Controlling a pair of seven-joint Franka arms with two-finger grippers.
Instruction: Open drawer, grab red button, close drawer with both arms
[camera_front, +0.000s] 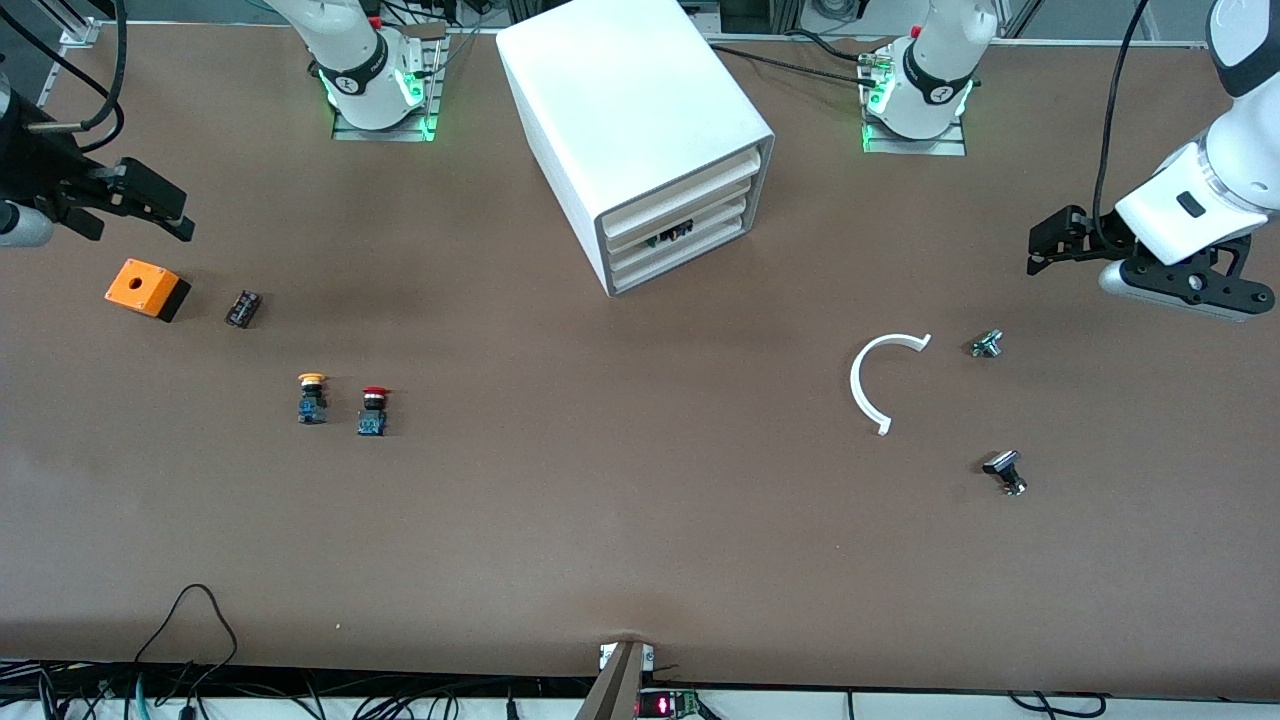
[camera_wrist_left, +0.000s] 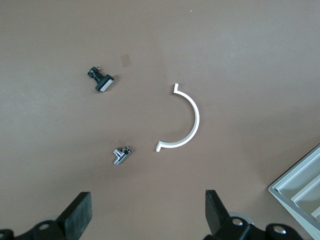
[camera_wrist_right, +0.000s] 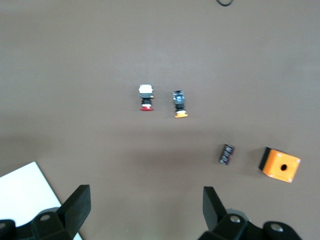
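Bright, even overhead light; soft faint shadows; slight blur in right wrist view.

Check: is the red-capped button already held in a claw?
No: the red-capped button stands on the table beside the yellow-capped button.

table (camera_front: 640, 520) plain brown; cabinet (camera_front: 630, 110) white, grey-edged front; button (camera_front: 372, 411) red cap, black collar, blue body; second button (camera_front: 312, 398) yellow-orange cap; box (camera_front: 146, 288) orange, black base; curved strip (camera_front: 880, 380) white; small part (camera_front: 243, 308) dark, perhaps reddish
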